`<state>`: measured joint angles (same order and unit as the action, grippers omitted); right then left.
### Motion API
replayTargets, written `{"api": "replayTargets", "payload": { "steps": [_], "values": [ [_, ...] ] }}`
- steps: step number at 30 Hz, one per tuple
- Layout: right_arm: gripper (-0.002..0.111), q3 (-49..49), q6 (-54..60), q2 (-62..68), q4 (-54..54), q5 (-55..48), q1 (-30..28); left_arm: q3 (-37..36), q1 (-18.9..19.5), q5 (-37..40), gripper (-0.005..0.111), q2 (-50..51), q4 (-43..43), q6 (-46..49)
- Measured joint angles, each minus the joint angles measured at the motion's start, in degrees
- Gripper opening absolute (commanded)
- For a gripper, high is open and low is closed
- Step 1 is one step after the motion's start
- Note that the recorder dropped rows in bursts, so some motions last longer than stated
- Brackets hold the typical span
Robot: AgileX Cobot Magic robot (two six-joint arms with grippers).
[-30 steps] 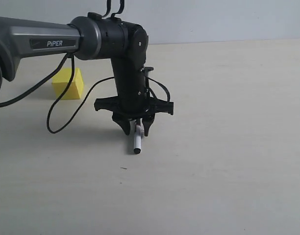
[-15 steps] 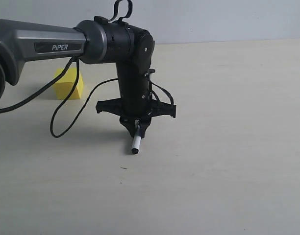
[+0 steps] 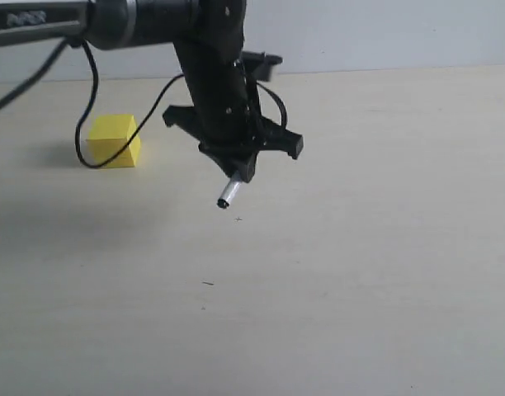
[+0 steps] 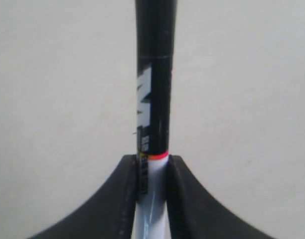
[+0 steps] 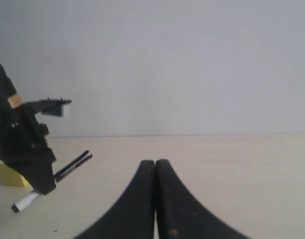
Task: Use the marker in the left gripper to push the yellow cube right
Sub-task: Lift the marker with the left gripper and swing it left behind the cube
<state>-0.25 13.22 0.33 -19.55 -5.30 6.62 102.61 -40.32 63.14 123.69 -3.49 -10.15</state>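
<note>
My left gripper (image 3: 240, 171) hangs above the table, shut on the marker (image 3: 228, 194), whose white end points down and to the left, clear of the surface. In the left wrist view the marker (image 4: 153, 99) runs straight out from between the two black fingers (image 4: 120, 199). The yellow cube (image 3: 114, 141) rests on the table to the left of and behind the gripper, a good gap away. The right wrist view shows the cube (image 5: 12, 176) partly hidden behind the left gripper (image 5: 40, 186), and the marker (image 5: 68, 171) crossing it. My right gripper (image 5: 155, 167) is shut with nothing in it.
A black cable (image 3: 92, 91) loops down from the left arm (image 3: 137, 21) and passes in front of the cube. The pale table (image 3: 360, 247) stretches bare to the right and front. A plain wall (image 3: 384, 33) stands behind.
The left gripper has closed on the marker and lifted it off the table. The arm rose and the marker now tilts, its tip in the air. The cube has not moved.
</note>
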Motion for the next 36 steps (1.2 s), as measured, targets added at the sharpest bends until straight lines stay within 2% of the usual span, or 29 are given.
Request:
{"api": "replayTargets", "payload": {
  "steps": [7,19,24,29,31,36],
  "values": [
    [0.0,0.0,0.0,0.0,0.0,0.0,0.0,0.0,0.0,5.9,0.0,-8.7,0.1,24.7],
    [0.0,0.0,0.0,0.0,0.0,0.0,0.0,-0.5,0.7,6.9,0.0,-13.5,8.3,47.3],
    [0.0,0.0,0.0,0.0,0.0,0.0,0.0,-0.5,6.2,6.9,0.0,-14.6,8.3,53.6],
    [0.0,0.0,0.0,0.0,0.0,0.0,0.0,-1.4,15.5,6.9,0.0,-14.8,8.8,58.9],
    [0.0,0.0,0.0,0.0,0.0,0.0,0.0,-2.1,18.1,6.9,0.0,-14.9,9.3,62.1],
    [0.0,0.0,0.0,0.0,0.0,0.0,0.0,-3.1,22.5,6.3,0.0,-14.7,9.5,70.0]
  ]
}}
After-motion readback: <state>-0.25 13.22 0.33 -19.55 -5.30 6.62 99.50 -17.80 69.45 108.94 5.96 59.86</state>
